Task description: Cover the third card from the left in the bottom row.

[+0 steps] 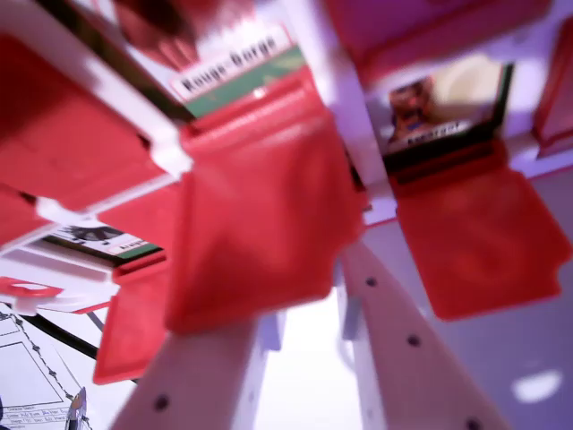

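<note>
The view is close and blurred. My gripper (315,269) comes up from the bottom edge as two white fingers with a gap between them, so it looks open. A red flap (260,224) lies tilted over the left finger (210,376) and hides its tip; the right finger (394,331) ends beside the flap's right edge. Above this flap a card labelled "Rouge-Gorge" (235,64) shows in the white frame (336,98). To the wrist view's right another card (448,103) is uncovered, its red flap (483,242) lying down below it.
Another uncovered card (98,237) sits at the left with a red flap (134,322) below it. Larger red flaps (63,134) fill the upper left and top. A printed paper sheet (31,376) lies at the bottom left, pale tabletop (528,358) at the bottom right.
</note>
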Available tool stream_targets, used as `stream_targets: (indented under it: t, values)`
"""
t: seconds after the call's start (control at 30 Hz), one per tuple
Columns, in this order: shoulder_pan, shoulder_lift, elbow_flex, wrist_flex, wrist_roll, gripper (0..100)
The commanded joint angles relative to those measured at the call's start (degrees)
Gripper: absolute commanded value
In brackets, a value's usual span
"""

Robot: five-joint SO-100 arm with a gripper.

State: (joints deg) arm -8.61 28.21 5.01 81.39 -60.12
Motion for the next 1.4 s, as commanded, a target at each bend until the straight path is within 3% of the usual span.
stream_targets:
  t: [0.0,0.8,1.37]
  values:
    - [-0.18,1.58,-5.45,-1.67,-0.79,2]
    - [0.62,-1.93,-5.63,-4.66,-3.25,2]
    - [0.09,15.21,1.85,4.83,-2.99,2]
